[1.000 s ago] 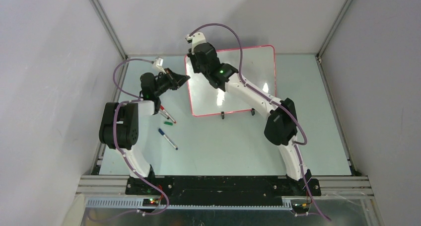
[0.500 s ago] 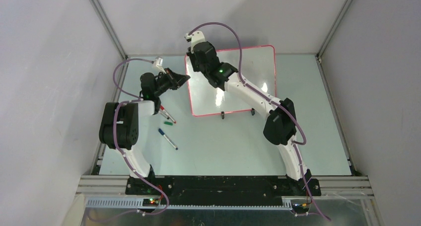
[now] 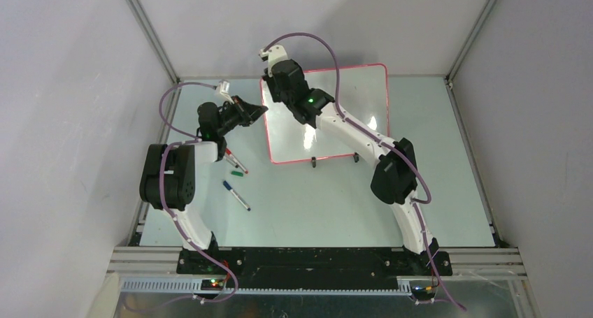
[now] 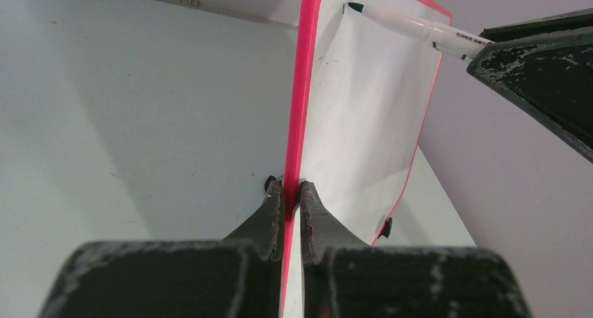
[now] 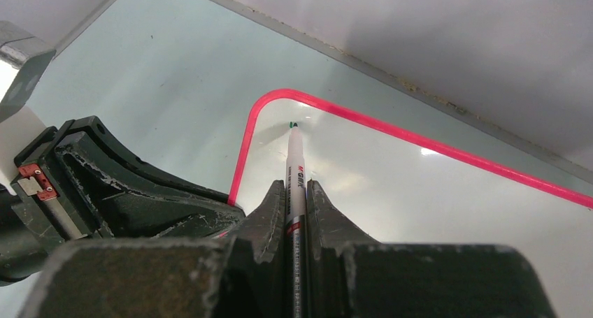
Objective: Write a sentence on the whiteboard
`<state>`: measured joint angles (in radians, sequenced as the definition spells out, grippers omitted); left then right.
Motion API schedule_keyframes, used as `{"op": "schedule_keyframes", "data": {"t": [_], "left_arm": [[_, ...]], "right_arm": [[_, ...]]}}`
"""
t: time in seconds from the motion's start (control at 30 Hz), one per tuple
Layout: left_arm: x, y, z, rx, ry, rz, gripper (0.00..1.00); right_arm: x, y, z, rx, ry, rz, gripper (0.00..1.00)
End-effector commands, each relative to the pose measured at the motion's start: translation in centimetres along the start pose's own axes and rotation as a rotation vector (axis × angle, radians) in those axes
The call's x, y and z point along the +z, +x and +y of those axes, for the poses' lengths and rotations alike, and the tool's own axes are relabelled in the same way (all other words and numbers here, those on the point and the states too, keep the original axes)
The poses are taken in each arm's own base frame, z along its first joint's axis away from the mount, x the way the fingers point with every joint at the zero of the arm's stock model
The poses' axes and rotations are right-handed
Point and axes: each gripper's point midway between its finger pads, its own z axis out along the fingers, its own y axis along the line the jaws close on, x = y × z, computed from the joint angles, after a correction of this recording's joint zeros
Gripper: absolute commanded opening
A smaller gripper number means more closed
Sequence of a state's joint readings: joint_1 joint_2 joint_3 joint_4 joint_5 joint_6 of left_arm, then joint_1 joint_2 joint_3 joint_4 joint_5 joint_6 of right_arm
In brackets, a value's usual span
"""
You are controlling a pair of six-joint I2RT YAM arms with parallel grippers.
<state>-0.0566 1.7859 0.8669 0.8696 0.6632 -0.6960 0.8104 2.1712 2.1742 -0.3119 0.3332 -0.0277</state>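
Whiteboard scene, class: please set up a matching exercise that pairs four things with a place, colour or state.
1 left hand
2 right hand
3 whiteboard
4 blue marker

a lies loose on the table
b shut on the green-tipped marker
c shut on the board's edge
d white with a red-pink rim

Pairs: 1-c, 2-b, 3-d, 4-a

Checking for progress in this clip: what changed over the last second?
The right gripper, jaws shut on the marker, stayed by the board's far-left corner, where the tip now sits. Nothing was taken or let go. The left gripper stays clamped on the board's left edge, and the loose markers on the table have not moved.
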Motion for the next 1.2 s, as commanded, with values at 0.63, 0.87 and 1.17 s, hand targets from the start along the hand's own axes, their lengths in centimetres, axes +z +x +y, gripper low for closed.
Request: {"op": "schedule_keyframes", "data": {"t": [0.63, 0.87, 1.17], "left_arm": [[0.2, -1.2, -1.8, 0.066, 0.043, -0.026, 0.0], [0.2, -1.1, -1.7, 0.064, 0.041, -0.025, 0.0], [0.2, -1.2, -1.7, 0.066, 0.041, -0.026, 0.0]], "right_arm": [[-1.0, -2.8, -0.7, 0.019, 0.026, -0.085, 0.0], [-1.0, -3.0, -1.1, 0.027, 0.035, -0.088, 0.0], [-0.9, -3.0, -1.2, 0.032, 0.035, -0.088, 0.0]]}}
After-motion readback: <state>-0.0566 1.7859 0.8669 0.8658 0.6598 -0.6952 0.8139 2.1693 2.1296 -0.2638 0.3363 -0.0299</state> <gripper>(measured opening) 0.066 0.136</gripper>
